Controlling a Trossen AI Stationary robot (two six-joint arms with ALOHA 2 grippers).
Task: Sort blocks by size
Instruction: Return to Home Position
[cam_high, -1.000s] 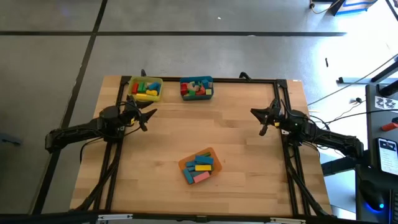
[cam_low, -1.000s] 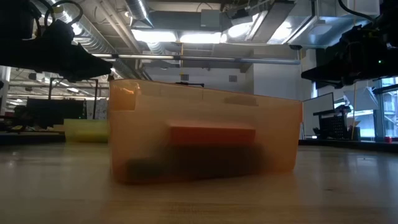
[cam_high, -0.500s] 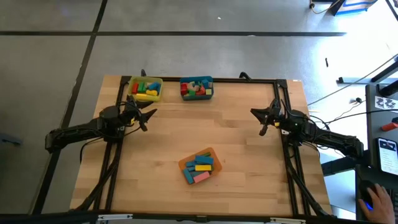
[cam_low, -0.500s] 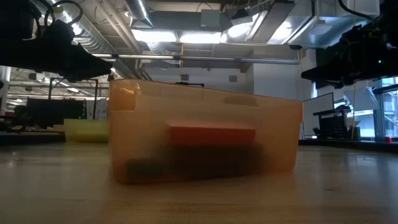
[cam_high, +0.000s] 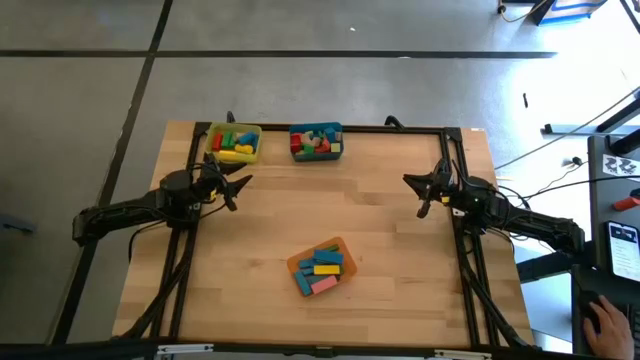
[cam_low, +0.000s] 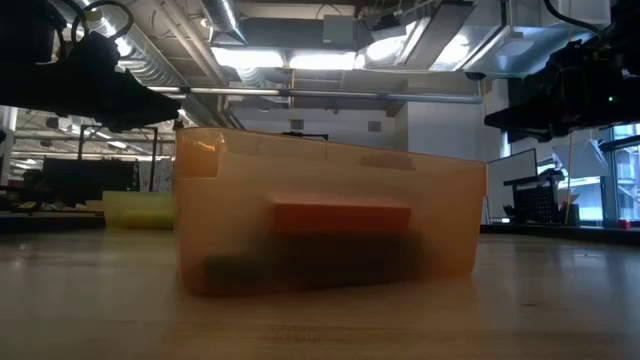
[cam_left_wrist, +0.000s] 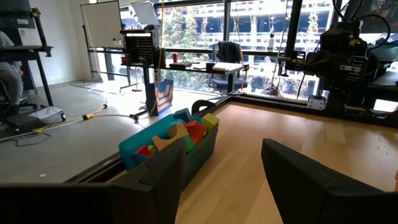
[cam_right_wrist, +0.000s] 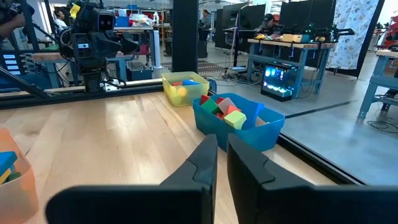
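While both grippers hang empty over the table (cam_high: 330, 205), every one of the blocks (cam_high: 236, 142) I can spot is already sitting in a bin.

Starting at the left, the left gripper (cam_high: 240, 190) is up off the wood near the left edge. It's close to the yellow bin (cam_high: 210, 143) but not touching it. Its jaws are partly open with nothing between them, and the left wrist view shows a big gap between the two fingers (cam_left_wrist: 149, 180).

The yellow bin sits at the far edge, left of centre. It's packed with red, green, yellow and blue pieces. Just beside it, with a small gap between, is the blue bin (cam_high: 341, 150). That one is full too, with red, green and tan bits piled in.

Closer to the near edge, about mid-table, is the orange bin (cam_high: 294, 263). It's turned at a slant and holds blue, yellow and pink blocks lying flat. From the low view that bin fills the middle of the shot, and you can make out blocks through its wall. The yellow bin pokes out behind it.

Over on the right, the right gripper (cam_high: 413, 195) hovers above bare wood near the right edge, well apart from every bin. Its jaws are pinched nearly together with only a sliver between them, gripping nothing.
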